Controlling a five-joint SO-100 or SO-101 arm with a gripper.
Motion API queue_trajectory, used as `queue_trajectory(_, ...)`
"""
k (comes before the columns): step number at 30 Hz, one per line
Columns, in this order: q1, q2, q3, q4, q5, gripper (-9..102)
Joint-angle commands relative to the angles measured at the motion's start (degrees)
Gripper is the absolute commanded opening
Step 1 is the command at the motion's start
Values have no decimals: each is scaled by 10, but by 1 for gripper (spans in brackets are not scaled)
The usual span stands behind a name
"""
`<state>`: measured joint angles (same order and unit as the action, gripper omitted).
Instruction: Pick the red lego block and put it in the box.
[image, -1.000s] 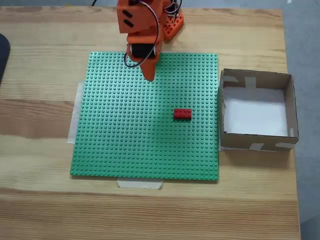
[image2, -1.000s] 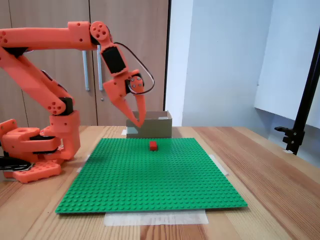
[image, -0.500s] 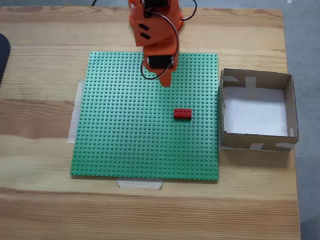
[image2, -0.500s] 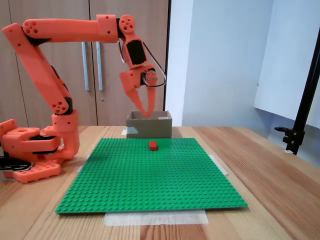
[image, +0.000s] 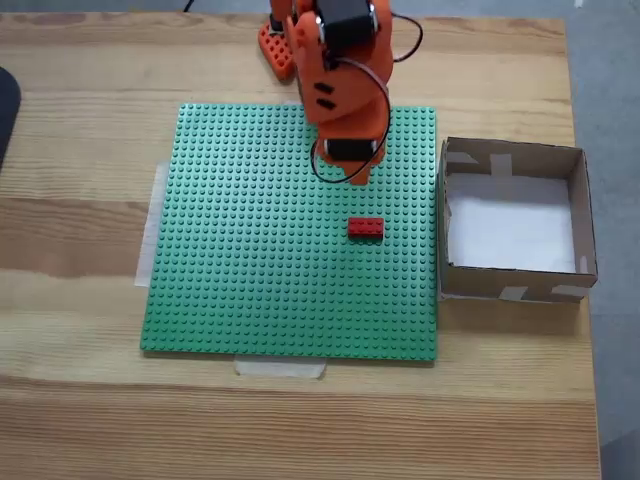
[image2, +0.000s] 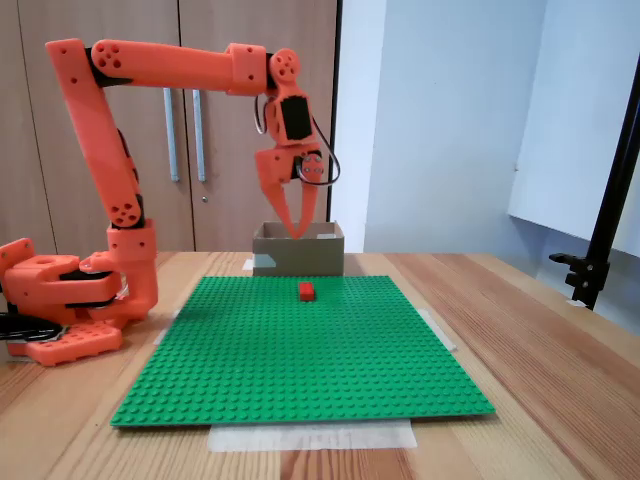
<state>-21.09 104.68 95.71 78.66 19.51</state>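
Observation:
The red lego block (image: 365, 228) lies flat on the green baseplate (image: 255, 270), right of its middle in the top-down fixed view. From the side it is a small red brick (image2: 306, 291) near the plate's far edge. The orange gripper (image: 358, 178) hangs in the air just behind the block, pointing down. Seen from the side, the gripper (image2: 298, 232) is well above the brick, its fingertips meet, and it holds nothing. The box (image: 512, 283) stands open-topped just off the plate's right edge, and in the side fixed view the box (image2: 300, 255) is behind the plate.
The baseplate (image2: 300, 350) is taped to a wooden table (image: 80, 240). The arm's orange base (image2: 60, 310) sits at the plate's left in the side view. A black stand (image2: 600, 250) rises at the far right. A dark object (image: 5, 110) pokes in at the left edge.
The arm has stretched out and swung right in the top-down view, carrying the shut gripper from the plate's back edge to just behind the red block. Block and box have not moved.

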Motion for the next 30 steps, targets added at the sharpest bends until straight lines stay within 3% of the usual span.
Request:
queue_trajectory(1, -14, -15, -40, 4, 10, 1)
queue_trajectory(13, -28, -80, -76, 11, 54, 10)
queue_trajectory(30, -23, -138, -50, -38, 56, 21)
